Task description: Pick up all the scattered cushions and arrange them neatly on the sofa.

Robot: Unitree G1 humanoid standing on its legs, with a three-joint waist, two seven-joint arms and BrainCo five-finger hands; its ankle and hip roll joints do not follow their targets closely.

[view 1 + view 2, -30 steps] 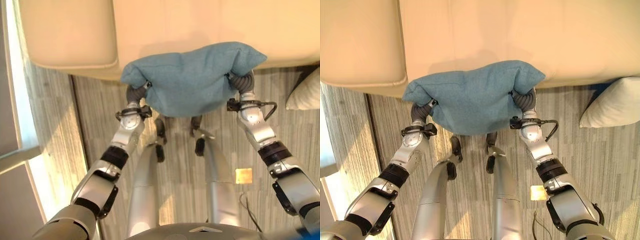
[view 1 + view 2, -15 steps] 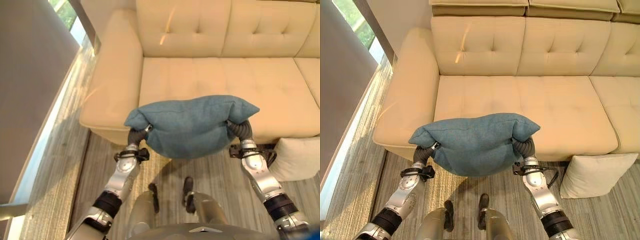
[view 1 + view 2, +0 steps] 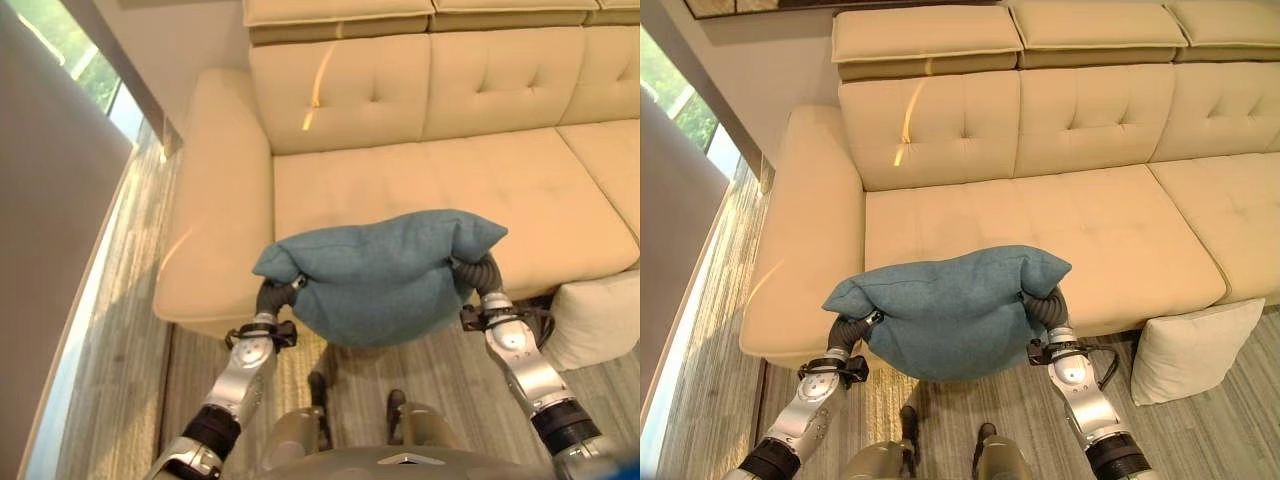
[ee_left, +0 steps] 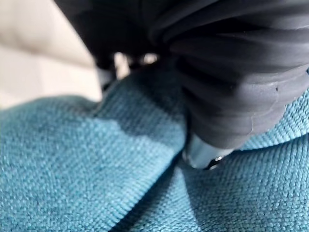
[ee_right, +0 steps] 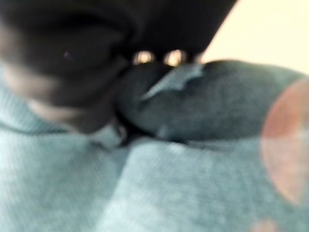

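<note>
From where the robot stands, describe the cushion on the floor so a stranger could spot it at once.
Start at the long cream tufted sofa and follow its front edge toward the robot's right. There a square off-white fabric cushion stands on the striped wood-look floor, leaning against the sofa's base. Unlike the teal woven cushion carried in mid-air, it is pale and on the floor.
</note>
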